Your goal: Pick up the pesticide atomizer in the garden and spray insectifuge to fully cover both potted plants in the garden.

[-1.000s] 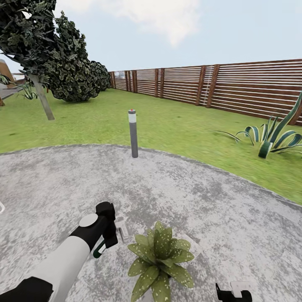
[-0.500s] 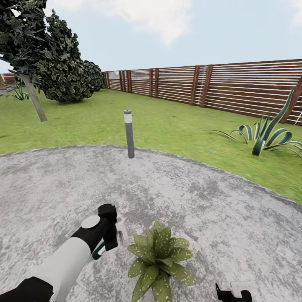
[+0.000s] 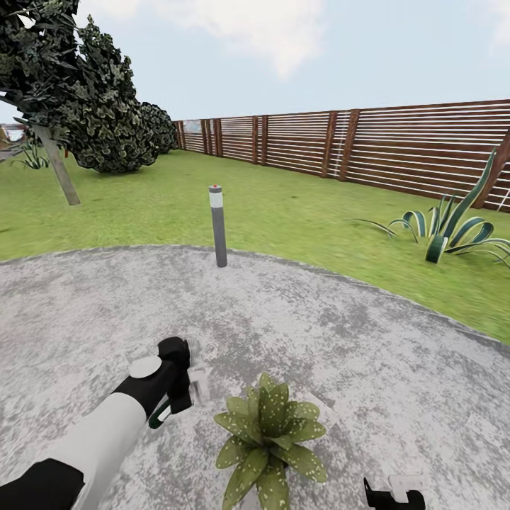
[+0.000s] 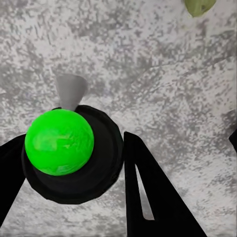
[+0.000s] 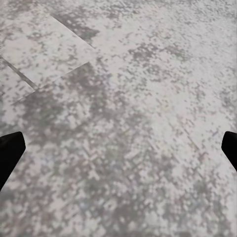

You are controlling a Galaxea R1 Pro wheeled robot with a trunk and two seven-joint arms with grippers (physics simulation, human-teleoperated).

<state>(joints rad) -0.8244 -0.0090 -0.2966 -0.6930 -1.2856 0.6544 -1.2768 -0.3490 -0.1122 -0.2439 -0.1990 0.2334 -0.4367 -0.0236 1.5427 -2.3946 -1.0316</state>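
My left gripper point(image 3: 178, 386) hangs low over the round grey patio point(image 3: 319, 333), shut on the pesticide atomizer point(image 3: 161, 418). A sliver of its dark-green body shows under the wrist, and its pale nozzle points toward a potted plant point(image 3: 273, 432). That plant is a low rosette of speckled green leaves just right of the gripper. In the left wrist view the black fingers point(image 4: 148, 192) clamp the atomizer's black top point(image 4: 103, 163), which carries a bright green ball; one leaf tip point(image 4: 200, 5) shows beyond. My right gripper point(image 3: 391, 494) sits at the head view's bottom edge, open over bare paving point(image 5: 118, 123).
A grey bollard lamp point(image 3: 219, 227) stands at the patio's far rim. Lawn point(image 3: 297, 212) lies beyond it, bounded by a brown slatted fence point(image 3: 397, 145). A striped spiky plant point(image 3: 453, 234) grows at the right and dark bushes point(image 3: 99, 120) at the back left.
The head view swung a little to the right a second ago. Since then my left gripper with the atomizer has drifted slightly left, away from the plant. The right gripper is unchanged.
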